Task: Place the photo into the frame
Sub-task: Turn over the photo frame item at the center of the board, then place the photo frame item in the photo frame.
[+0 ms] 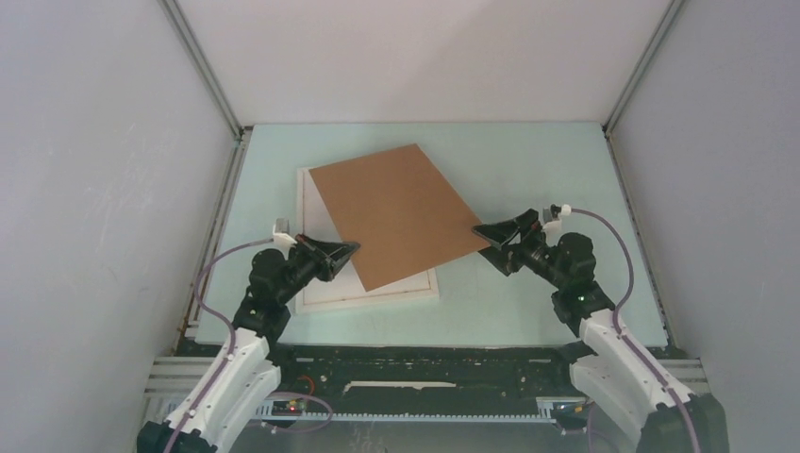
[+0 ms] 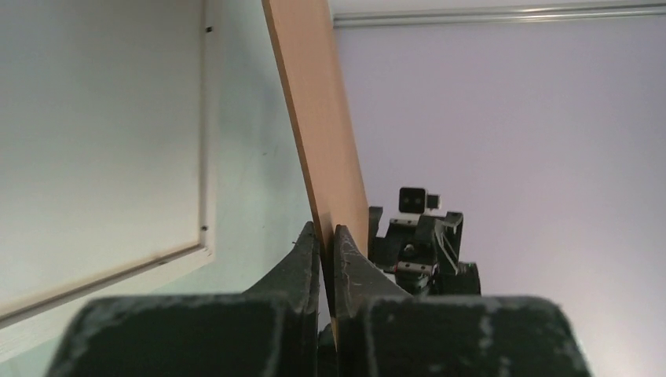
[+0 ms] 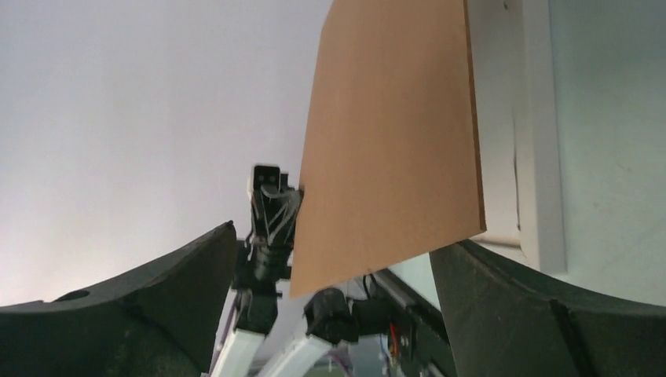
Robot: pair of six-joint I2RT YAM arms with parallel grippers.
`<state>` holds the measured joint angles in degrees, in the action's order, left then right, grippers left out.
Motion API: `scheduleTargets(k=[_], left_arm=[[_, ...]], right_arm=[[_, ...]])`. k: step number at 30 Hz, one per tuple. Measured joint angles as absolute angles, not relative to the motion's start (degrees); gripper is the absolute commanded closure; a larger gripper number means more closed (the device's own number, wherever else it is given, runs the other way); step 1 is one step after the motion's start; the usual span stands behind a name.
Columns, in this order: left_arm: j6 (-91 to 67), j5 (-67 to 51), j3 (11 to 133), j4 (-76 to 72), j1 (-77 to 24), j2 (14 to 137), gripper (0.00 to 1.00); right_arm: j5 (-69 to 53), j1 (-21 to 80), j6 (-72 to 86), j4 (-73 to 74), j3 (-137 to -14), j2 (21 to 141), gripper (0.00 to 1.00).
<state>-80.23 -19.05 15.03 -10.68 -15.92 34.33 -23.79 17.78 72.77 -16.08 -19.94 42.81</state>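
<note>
A plain brown backing board hangs tilted over the white frame, which lies flat on the table. My left gripper is shut on the board's near-left edge; in the left wrist view the board runs edge-on between the closed fingers of that gripper, with the frame to the left. My right gripper stands open at the board's right corner. In the right wrist view the board hangs between the wide-spread fingers of the right gripper without touching them, the frame behind it. The photo is hidden.
The table is pale green, closed in by white walls on three sides with metal posts at the back corners. A black rail runs along the near edge between the arm bases.
</note>
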Motion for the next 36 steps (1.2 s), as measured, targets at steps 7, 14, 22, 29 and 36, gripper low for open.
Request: scheduleTargets(k=[7, 14, 22, 29, 36], left_arm=[[-74.41, -28.69, 15.07, -2.35, -8.34, 35.29, 1.00], [-63.99, -38.39, 17.37, 10.13, 1.06, 36.03, 1.00], [-59.57, -41.78, 17.80, 13.15, 4.82, 36.75, 1.00], [-58.33, -42.48, 17.80, 12.67, 5.89, 38.28, 1.00], [-52.27, -45.78, 18.02, 15.27, 9.30, 44.49, 1.00]], right_arm=[[-38.52, 14.20, 73.19, -20.71, -19.16, 53.78, 0.06], [-46.61, 14.44, 73.47, -25.50, -18.90, 60.10, 0.06], [-50.09, 15.57, 74.63, -29.80, -18.90, 71.35, 0.05], [-52.05, 15.33, 67.59, -24.75, -20.05, 76.36, 0.04], [-56.21, 11.60, 51.94, -12.75, -25.32, 80.20, 0.04]])
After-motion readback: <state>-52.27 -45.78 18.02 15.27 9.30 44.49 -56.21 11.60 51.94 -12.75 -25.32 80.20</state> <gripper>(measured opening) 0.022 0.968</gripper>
